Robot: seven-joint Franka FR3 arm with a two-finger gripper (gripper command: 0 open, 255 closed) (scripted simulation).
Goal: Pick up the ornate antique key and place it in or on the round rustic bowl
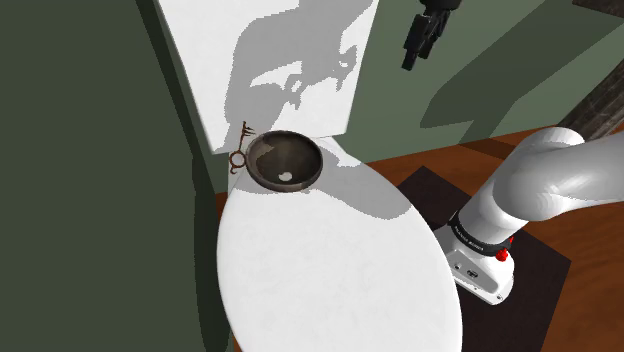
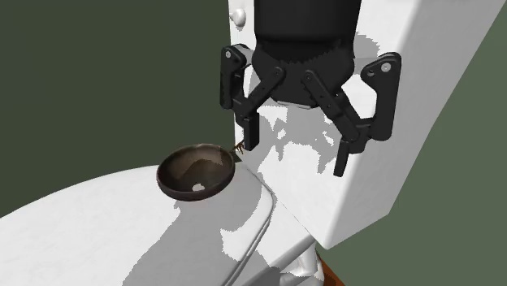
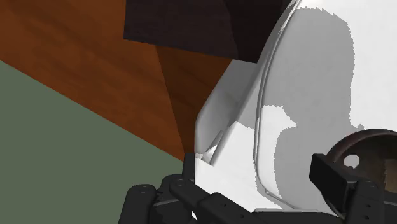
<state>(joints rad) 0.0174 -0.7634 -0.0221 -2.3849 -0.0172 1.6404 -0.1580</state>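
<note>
A dark round bowl (image 1: 284, 160) sits on the white toilet lid (image 1: 330, 265), close to the tank (image 1: 270, 50). The ornate brown key (image 1: 239, 155) lies against the bowl's rim on the shoulder view's left, at the lid's edge. My gripper (image 1: 421, 40) hangs high above the lid, off to the shoulder view's right of the bowl, open and empty. In the second exterior view the gripper (image 2: 296, 153) is spread wide in front of the tank, with the bowl (image 2: 195, 171) below it and a tip of the key (image 2: 240, 147) behind the bowl. The wrist view catches the bowl (image 3: 372, 149) beside one finger (image 3: 329, 173).
A green wall (image 1: 90, 170) stands close on the shoulder view's left of the toilet. The arm's base (image 1: 485, 262) rests on a dark mat (image 1: 540, 270) over a wooden floor (image 1: 590, 220). The tank rises right behind the bowl.
</note>
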